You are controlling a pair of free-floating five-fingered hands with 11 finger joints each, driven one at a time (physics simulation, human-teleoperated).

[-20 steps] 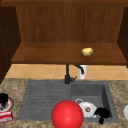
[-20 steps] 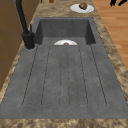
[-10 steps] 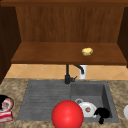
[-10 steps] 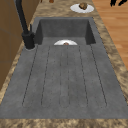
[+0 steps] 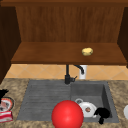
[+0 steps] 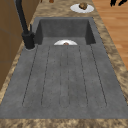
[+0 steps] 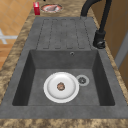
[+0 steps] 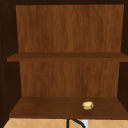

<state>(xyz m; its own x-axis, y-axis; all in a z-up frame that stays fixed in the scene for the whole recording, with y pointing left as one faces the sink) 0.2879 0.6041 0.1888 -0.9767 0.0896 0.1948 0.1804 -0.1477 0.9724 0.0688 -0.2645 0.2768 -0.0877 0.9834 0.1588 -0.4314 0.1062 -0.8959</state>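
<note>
Only your left hand has moved since the earlier frames: your right hand [image 5: 102, 114] hovers with fingers loosely curled, holding nothing, just beside the round white plate [image 5: 87, 109] in the dark grey sink basin [image 5: 106, 93], so lower onto its rim squarely.

The robot is two separate hands with no arms or body behind them. The right hand [image 5: 102, 113] is plain matt black, human-like in shape, with no markings, cables or screws to be seen. The left hand [image 5: 3, 93] is the same flat black.
</note>
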